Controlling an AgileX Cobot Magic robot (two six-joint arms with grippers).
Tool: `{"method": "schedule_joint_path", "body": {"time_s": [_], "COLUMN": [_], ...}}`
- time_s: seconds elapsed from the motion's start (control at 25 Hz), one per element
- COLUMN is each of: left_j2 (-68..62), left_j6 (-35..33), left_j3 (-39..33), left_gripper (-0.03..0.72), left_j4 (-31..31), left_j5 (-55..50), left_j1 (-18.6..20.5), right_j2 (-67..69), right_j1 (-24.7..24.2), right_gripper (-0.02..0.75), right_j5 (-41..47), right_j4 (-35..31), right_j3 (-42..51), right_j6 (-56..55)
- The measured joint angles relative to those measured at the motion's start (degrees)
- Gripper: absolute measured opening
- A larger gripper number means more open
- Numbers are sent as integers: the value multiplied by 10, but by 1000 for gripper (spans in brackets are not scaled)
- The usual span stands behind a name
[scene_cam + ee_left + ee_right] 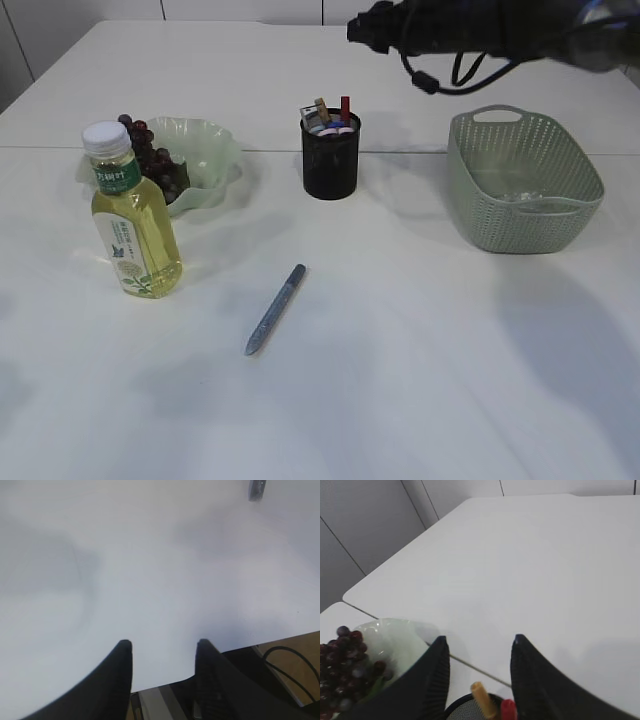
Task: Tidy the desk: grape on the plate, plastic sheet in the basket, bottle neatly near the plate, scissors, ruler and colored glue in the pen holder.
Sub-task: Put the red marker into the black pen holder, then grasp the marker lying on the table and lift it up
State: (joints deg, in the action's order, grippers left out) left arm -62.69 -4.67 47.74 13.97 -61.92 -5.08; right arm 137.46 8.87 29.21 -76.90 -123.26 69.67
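- nearest the exterior camera, a slim blue-grey stick (275, 309), pointed at its near end, is seen lying flat on the white worktop (420, 380), in front of the pen holder (330, 158) and to its left.
- black mesh is what the pen holder is made of; it is seen standing upright with several items poking out of its top, among them a tan piece and a red one, which cannot be told apart further.
- left of the pen holder, a pale green wavy-edged plate (205, 160) is seen with a bunch of dark grapes (152, 160) resting on it.
- a bottle (130, 213) of yellow liquid with a white cap is seen upright just in front of the plate, well to the left of the pen holder.
- right of the pen holder, a grey-green woven basket (524, 180) is seen; something clear seems to lie in it, though this cannot be made out.
- the right gripper (478, 640) is seen above the pen holder with its jaws apart and nothing between them.
- the left gripper (163, 645) is seen over bare worktop, jaws apart and nothing held.
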Motion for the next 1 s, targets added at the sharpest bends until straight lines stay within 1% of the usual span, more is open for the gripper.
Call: {"method": "schedule_joint_path", "body": {"time_s": [0.08, 0.2, 0.28, 0.32, 0.4, 0.48, 0.6, 0.68, 0.76, 1.0], "left_j2": [0, 0, 0, 0, 0, 0, 0, 0, 0, 0], "left_j6": [0, 0, 0, 0, 0, 0, 0, 0, 0, 0], "left_j3": [0, 0, 0, 0, 0, 0, 0, 0, 0, 0], "left_gripper": [308, 308, 308, 308, 308, 308, 308, 308, 308, 308], "left_j4": [0, 0, 0, 0, -1, -1, -1, -1, -1, -1], "left_j5": [0, 0, 0, -1, -3, -2, -2, -2, -2, -2], "left_j1": [0, 0, 0, 0, 0, 0, 0, 0, 0, 0], "right_j2": [-41, -96, -125, -139, -161, -176, -188, -188, -188, -188], "right_j1": [0, 1, 2, 2, 4, 8, 30, 57, 88, 195], "right_gripper": [335, 335, 335, 336, 336, 336, 336, 336, 336, 336], "right_j5": [26, 113, 190, 223, 289, 330, 387, 412, 419, 421], "right_j4": [135, 304, 386, 416, 456, 496, 563, 613, 650, 699], "right_j3": [0, 0, 0, 0, 0, 0, 0, 0, 0, 0], "right_j6": [-154, -363, -481, -533, -609, -675, -748, -789, -816, -912]}}
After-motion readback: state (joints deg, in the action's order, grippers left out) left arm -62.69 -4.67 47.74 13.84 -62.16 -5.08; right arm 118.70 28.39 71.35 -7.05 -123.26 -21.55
